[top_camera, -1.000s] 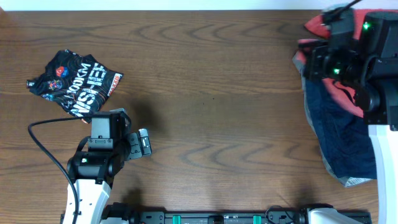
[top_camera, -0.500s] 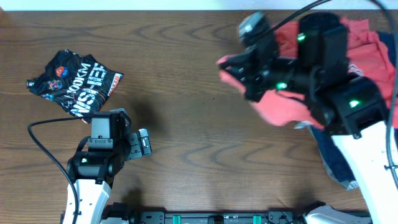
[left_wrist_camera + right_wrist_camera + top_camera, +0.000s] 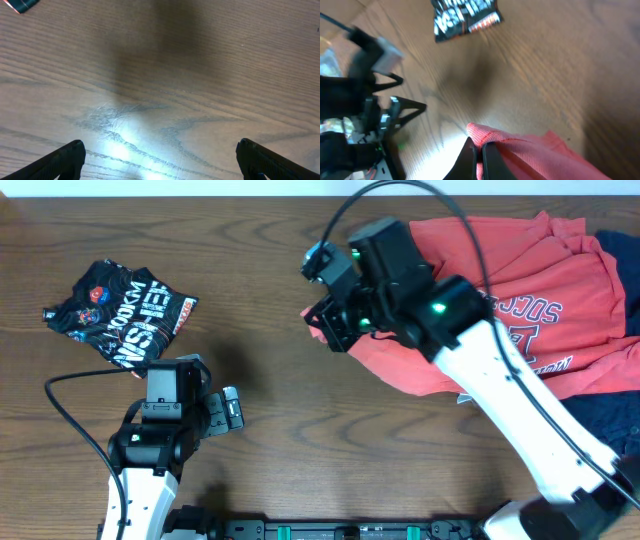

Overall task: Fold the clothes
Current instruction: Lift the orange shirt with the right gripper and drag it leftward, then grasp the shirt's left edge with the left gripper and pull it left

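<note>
Wooden table (image 3: 300, 440), right claw (image 3: 479, 151) pinching coral T-shirt (image 3: 520, 310), navy garment (image 3: 605, 408) seemingly half-buried, cropped

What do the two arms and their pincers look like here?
The left arm and right arm have white links and boxy black wrist housings. The left pincer and right pincer have black fingers. Green lights glow on the right; black cables loop off each.

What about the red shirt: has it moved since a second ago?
Yes. The right claw has dragged the red shirt left in the overhead view, from the right edge toward the middle, nearer the black shirt, which has stayed put.
</note>
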Available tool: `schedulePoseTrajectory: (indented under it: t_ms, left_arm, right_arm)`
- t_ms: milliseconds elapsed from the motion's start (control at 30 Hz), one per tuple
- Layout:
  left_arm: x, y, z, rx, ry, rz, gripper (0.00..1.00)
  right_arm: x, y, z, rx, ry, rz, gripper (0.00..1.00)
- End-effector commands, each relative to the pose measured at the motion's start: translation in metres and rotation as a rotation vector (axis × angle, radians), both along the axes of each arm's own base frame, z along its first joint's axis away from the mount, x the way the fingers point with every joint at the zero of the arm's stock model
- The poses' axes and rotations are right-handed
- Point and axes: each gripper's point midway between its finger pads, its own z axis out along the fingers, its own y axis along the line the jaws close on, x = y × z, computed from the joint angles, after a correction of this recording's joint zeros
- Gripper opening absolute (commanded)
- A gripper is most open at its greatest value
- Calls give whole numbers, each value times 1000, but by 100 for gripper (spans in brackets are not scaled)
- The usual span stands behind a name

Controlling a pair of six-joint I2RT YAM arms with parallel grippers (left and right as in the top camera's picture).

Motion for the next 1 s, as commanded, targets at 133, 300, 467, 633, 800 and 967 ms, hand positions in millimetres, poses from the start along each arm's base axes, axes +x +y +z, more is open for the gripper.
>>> schedulePoseTrajectory:
  t_ms: [133,300,467,633,800,967]
  left_arm:
    - [8,-2,9,-32,-34,49,98]
    - [12,-3,11,-37,-54,47,98]
    - [23,-37,22,-219,-104,-37,98]
    - [35,-66,25,-418,-80,7,98]
    - [39,-95,-2,-466,45,30,98]
    - [42,-137,-35,-498,158,23,98]
  right_arm:
    - [12,4,-11,-25,4,-31,81]
    - [44,-44,-9,-136,-49,-284,99]
    - [64,-138,1,-212,-10,-671,99]
    - [57,-210,4,-254,68,-825,99]
    - [47,-266,-4,-301,153,-952,99]
    - [38,-303,-10,-326,217,-1046,99]
